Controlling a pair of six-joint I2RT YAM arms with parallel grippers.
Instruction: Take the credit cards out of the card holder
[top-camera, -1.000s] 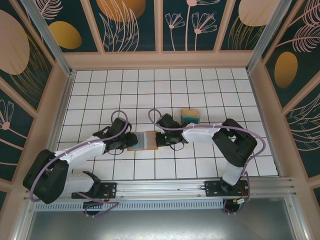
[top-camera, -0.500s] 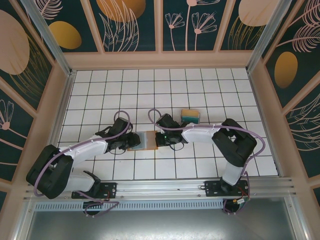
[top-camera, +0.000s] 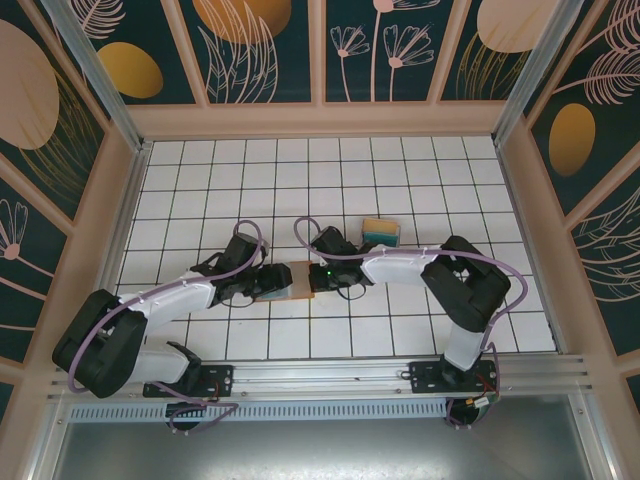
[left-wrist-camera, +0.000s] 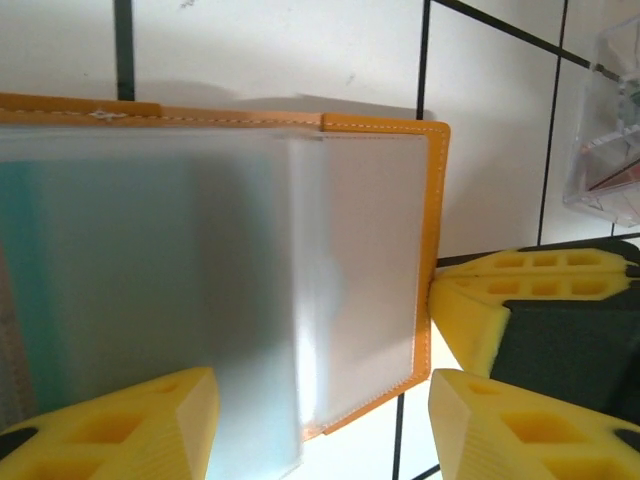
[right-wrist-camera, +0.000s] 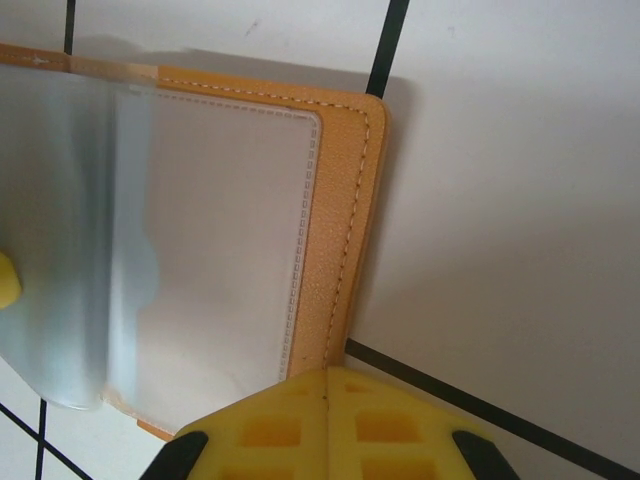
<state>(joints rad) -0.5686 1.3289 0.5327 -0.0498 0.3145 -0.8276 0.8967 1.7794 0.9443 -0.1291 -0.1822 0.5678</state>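
Observation:
The card holder (top-camera: 296, 281) lies open on the tiled table, orange-brown with frosted sleeves (left-wrist-camera: 360, 270) inside. My left gripper (left-wrist-camera: 315, 430) hovers over its left half, open, with its yellow fingers (left-wrist-camera: 120, 425) wide apart and a loose frosted leaf (left-wrist-camera: 240, 400) between them. My right gripper (right-wrist-camera: 325, 425) is shut, its closed tips resting on the holder's orange right edge (right-wrist-camera: 345, 250). Those tips (left-wrist-camera: 520, 290) also appear in the left wrist view, against the holder's edge. I cannot make out the credit cards behind the frosted plastic.
A clear plastic tray (top-camera: 381, 232) of coloured strips stands just behind the right gripper, and its corner (left-wrist-camera: 610, 120) sits close to the holder. White tiles (top-camera: 400, 180) stretch to the wooden walls (top-camera: 320, 120) at the back and sides.
The left jaws have opened from a narrower stance, and the left gripper has slid slightly right over the holder. The right gripper has stayed shut on the holder's edge.

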